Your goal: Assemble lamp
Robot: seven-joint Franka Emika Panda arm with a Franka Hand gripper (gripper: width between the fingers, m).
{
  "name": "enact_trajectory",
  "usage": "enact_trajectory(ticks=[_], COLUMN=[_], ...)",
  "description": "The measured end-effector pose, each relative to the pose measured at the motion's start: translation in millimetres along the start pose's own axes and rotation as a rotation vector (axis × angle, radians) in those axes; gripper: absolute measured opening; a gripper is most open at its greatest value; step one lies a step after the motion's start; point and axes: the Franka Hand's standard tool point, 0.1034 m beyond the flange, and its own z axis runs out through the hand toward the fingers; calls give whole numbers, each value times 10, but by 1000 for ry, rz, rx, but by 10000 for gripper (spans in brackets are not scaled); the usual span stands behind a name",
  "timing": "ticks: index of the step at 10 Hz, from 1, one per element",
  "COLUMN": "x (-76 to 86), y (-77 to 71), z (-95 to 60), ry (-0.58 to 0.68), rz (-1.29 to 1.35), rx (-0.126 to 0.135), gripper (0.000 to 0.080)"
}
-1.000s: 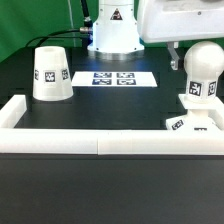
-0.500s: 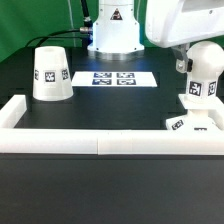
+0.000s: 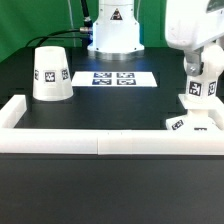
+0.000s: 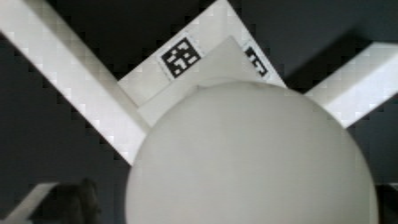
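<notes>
The round-headed bulb (image 3: pixel 206 88) stands upright at the exterior view's right, on top of the small flat square base (image 3: pixel 190 124), which lies by the wall strip. The cone shade (image 3: pixel 50 72) stands alone at the left. My gripper (image 3: pixel 205 68) is open and over the bulb's head, with one dark finger (image 3: pixel 190 68) beside it. In the wrist view the bulb's head (image 4: pixel 240 150) fills the frame. A finger (image 4: pixel 45 205) stands apart from its side, and the tagged base (image 4: pixel 192 55) lies beyond it.
A long white wall strip (image 3: pixel 100 142) runs along the front and turns back at both ends. It also shows in the wrist view (image 4: pixel 71 70). The marker board (image 3: pixel 113 77) lies mid-table before the arm's white pedestal (image 3: pixel 113 35).
My gripper has turned in place, staying over the bulb's head. The bulb, base and shade have not moved.
</notes>
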Motion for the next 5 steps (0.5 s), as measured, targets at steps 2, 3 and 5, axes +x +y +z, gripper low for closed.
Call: enact_trajectory(ticks=[2, 3, 5], x=[-7, -10, -23], y=[5, 8, 20], z=[3, 3, 4], ry=[-4, -5, -8], rz=[-82, -97, -138], rx=[-3, -4, -6], gripper=[698, 698, 576])
